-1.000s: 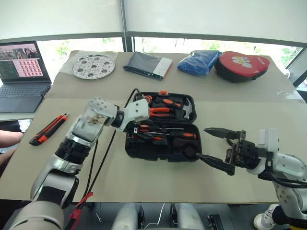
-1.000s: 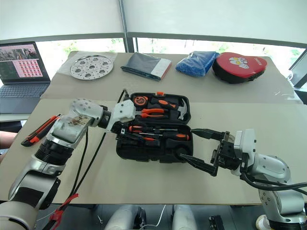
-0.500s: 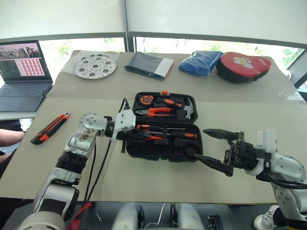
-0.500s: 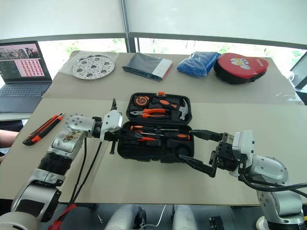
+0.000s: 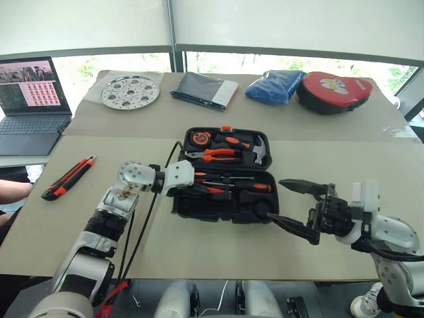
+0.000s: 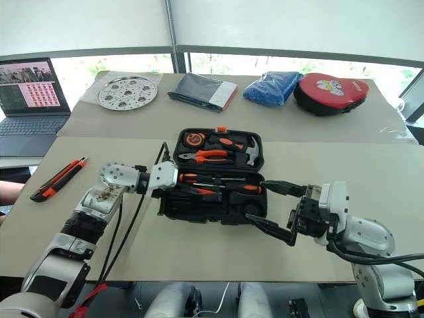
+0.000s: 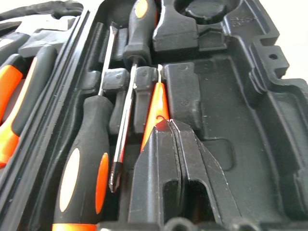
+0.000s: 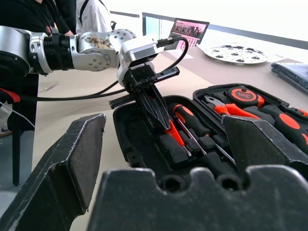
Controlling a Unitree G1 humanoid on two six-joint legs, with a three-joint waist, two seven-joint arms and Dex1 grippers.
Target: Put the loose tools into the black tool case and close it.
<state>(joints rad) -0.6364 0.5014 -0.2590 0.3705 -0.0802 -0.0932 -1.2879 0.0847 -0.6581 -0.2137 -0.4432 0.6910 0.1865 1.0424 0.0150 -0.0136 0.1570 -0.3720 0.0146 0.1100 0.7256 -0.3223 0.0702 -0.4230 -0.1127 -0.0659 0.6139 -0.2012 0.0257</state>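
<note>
The black tool case lies open mid-table, with a hammer, pliers and a tape measure in its lid. Two orange-and-black screwdrivers lie in the base's slots. Beside them lies the slim orange tool. My left gripper reaches into the base from the left, shut, its tips over the near end of that slim tool. The utility knife rests on the table far to the left. My right gripper stands open just right of the case's front corner, with nothing in it.
Along the back stand a laptop, a round metal plate, a flat dark pouch, a blue bag and a red-topped oval case. A black cable trails from my left wrist. A person's arm shows at the left edge.
My left gripper has sunk into the case's base and its fingers have shut. The right arm has stayed still.
</note>
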